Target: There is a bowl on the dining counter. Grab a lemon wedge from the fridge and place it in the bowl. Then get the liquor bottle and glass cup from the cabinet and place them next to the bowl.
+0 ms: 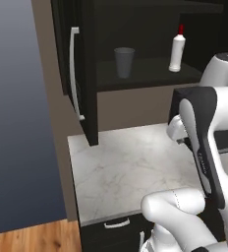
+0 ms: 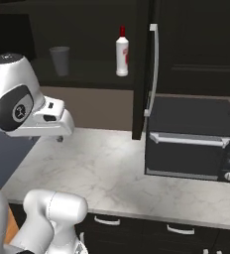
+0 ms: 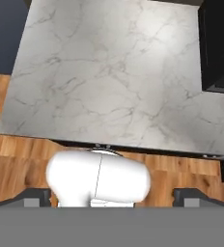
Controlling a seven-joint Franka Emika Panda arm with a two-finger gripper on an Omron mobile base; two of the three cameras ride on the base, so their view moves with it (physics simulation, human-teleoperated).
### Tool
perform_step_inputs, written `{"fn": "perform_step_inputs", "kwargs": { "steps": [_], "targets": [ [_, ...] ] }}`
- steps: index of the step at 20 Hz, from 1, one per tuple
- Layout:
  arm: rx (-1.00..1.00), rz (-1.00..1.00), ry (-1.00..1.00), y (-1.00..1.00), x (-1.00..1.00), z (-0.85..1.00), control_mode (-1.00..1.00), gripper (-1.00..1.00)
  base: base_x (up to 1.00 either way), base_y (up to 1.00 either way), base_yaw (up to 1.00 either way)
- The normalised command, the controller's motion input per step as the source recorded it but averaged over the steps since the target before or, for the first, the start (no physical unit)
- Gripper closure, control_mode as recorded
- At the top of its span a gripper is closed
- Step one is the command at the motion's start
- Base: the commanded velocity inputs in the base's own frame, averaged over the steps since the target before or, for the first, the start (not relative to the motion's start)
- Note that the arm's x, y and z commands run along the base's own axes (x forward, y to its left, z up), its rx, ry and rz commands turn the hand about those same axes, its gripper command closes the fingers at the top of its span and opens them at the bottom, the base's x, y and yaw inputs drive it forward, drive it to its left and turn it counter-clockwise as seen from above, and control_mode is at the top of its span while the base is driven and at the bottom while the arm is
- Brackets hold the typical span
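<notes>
glass cup (image 1: pixel 124 61) left of bottle (image 1: pixel 177 48), on cabinet (image 1: pixel 150 74) shelf

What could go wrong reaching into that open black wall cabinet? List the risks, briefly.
1. The smoky grey translucent tumbler and the white liquor bottle with a red cap stand apart on the dark inner shelf; both are tall and narrow, so a careless approach could tip either.
2. The open black cabinet door with a long silver handle hangs beside the shelf, where the arm might clip it.
3. The black countertop oven sits just below, crowding a low approach.
</notes>
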Motion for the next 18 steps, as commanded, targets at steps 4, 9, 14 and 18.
{"fn": "perform_step_inputs", "kwargs": {
  "steps": [4, 9, 14, 18],
  "targets": [
    [0.15, 0.01, -0.24, 0.00, -0.30, 0.58, -1.00, -1.00, 0.00, 0.00, 0.00],
    [0.17, 0.00, -0.23, 0.00, -0.12, 0.56, -1.00, -1.00, 0.00, 0.00, 0.00],
    [0.14, -0.03, -0.09, 0.00, 0.21, 0.36, -1.00, -1.00, 0.00, 0.00, 0.00],
    [0.11, -0.06, -0.04, 0.08, 0.50, 0.31, -1.00, -1.00, 0.00, 0.00, 0.00]
  ]
}}
